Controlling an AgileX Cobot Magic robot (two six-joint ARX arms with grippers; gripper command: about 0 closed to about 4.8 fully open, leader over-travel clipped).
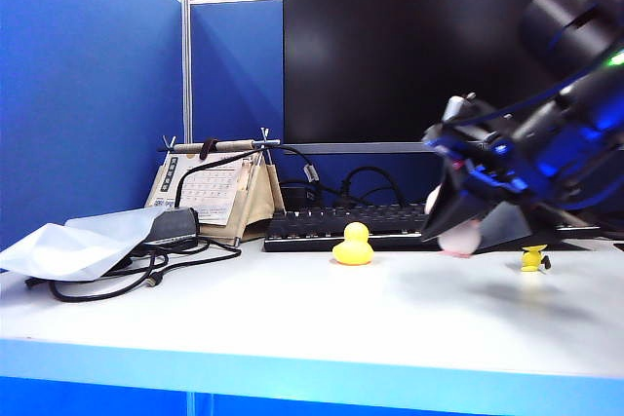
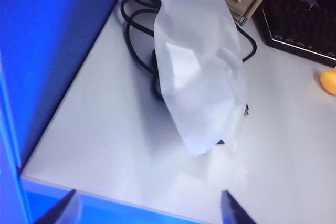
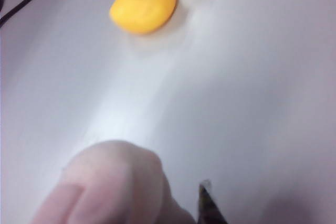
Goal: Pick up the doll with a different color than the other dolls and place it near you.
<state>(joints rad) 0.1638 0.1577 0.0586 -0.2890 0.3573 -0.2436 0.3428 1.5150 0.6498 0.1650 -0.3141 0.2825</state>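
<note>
The right arm [image 1: 561,129] is black and chunky, with round parts, blue lights and a small green light. A dark cable runs along it. Its right hand [image 1: 458,226] has black pointed fingers. The left hand [image 2: 149,211] shows two dark, thin finger tips.

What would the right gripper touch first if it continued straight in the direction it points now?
Probably the bare white table. The right gripper, shut on the pink rabbit, points down at open tabletop. The yellow duck lies farther ahead and off to one side, though depth is unclear in the blur.
</note>
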